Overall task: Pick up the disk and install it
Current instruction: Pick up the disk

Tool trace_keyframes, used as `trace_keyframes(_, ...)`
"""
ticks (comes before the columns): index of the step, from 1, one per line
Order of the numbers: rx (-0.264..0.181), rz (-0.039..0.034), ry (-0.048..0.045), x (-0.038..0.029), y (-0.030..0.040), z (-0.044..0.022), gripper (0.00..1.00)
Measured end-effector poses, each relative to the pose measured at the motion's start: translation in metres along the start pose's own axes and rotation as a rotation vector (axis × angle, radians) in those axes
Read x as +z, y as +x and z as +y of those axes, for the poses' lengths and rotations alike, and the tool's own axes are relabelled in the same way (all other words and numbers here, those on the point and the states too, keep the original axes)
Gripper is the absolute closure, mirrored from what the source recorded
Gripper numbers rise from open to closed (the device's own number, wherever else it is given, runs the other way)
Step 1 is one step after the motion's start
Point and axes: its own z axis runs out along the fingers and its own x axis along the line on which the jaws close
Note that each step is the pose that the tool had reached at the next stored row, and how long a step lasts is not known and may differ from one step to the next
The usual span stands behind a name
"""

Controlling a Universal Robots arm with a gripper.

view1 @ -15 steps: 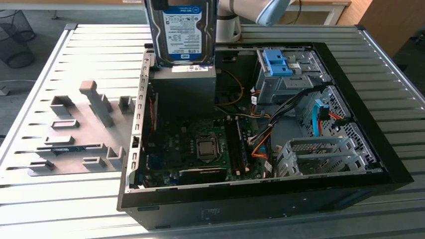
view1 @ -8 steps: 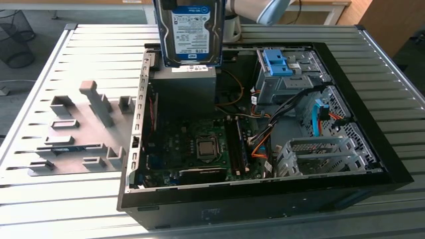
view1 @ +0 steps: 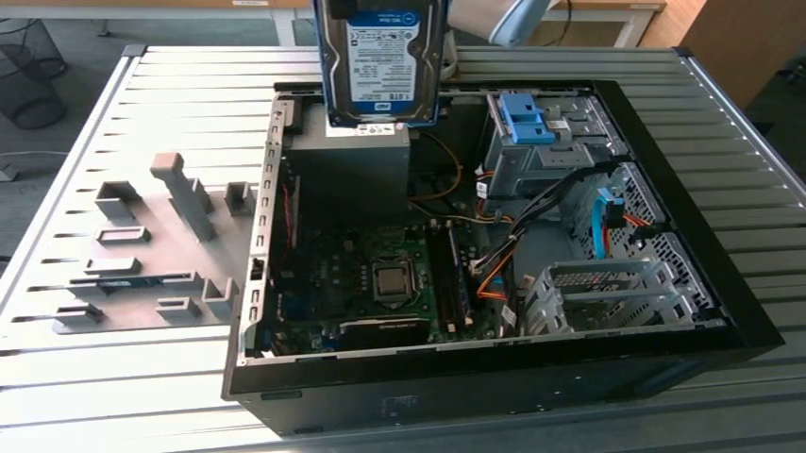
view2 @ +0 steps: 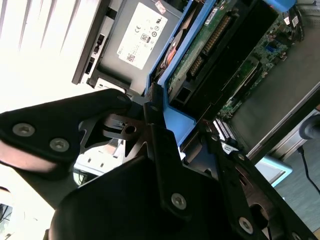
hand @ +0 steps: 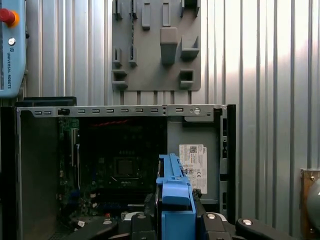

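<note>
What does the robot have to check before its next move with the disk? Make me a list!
1. Grip on the disk: ok, the gripper is shut on its blue rail.
2. Disk clear of the computer case: ok, it hangs above the grey power supply.
3. Case open: ok, its inside shows.
4. Grey drive cage free: ok, it looks empty in the exterior view.
5. Orange cables out of the way: cannot tell; they lie beside the cage.

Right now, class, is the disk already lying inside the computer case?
No; in the exterior view the disk hangs upright above the open computer case.
</note>
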Motion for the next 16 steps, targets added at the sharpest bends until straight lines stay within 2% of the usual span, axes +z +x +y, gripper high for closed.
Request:
trace_keyframes(8,0.000,0.0000,0.0000,0.0007,0.0147,-0.0028,0.64)
trace_keyframes(16,0.000,0.0001,0.0000,0.0011,0.0250,-0.0049,0.64)
